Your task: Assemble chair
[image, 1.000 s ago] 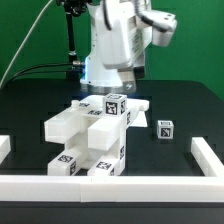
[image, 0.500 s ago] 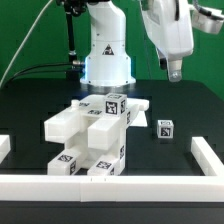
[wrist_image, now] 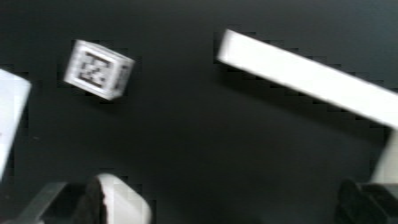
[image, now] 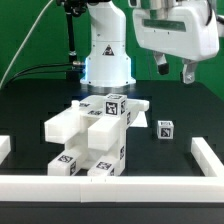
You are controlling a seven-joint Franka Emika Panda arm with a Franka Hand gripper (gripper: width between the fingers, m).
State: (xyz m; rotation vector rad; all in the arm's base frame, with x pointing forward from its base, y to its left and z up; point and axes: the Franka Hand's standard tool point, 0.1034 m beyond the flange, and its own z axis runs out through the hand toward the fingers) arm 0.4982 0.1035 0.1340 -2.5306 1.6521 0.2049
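The chair parts [image: 95, 138] stand piled in the middle of the black table: white blocks and bars with black-and-white tags, stacked together. A small tagged white cube [image: 165, 129] lies apart at the exterior view's right; it also shows in the wrist view [wrist_image: 100, 69]. My gripper [image: 174, 70] hangs high above the table at the exterior view's upper right, well above the cube. Its fingers [wrist_image: 125, 196] stand wide apart with nothing between them.
Plain white border bars [image: 150, 184] run along the table's front and sides [image: 208, 152]; one shows in the wrist view [wrist_image: 302, 78]. A marker board [image: 138, 101] lies behind the pile by the arm's base [image: 106, 68]. Cables hang at the back left.
The gripper and wrist have swung from above the arm's base toward the exterior view's right and turned to face down over the table's right side. The parts have not moved.
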